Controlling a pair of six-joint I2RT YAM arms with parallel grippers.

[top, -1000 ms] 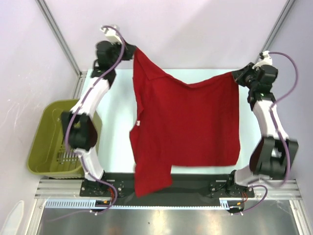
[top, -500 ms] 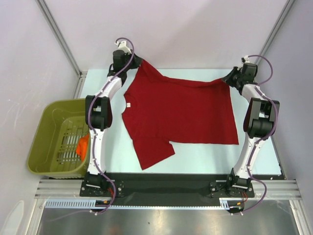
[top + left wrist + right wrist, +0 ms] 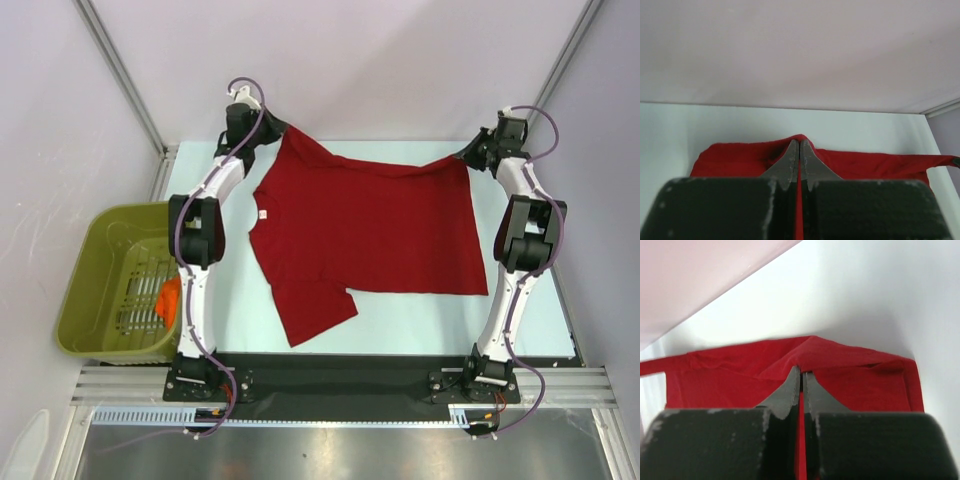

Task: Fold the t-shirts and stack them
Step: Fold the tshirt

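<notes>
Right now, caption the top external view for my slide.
Left fingers and right fingers pinch the far corners of a dark red t-shirt spread on the table.

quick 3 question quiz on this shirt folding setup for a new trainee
1. What is the right gripper shut on?
2. True or false: the left gripper hangs open, clear of the t-shirt.
3. Where does the olive-green basket stand? A) off the left edge of the table; B) at the far right corner; C) on top of the t-shirt.

Key:
1. The far right corner of the t-shirt.
2. False: it is shut on the far left corner of the t-shirt.
3. A.
</notes>
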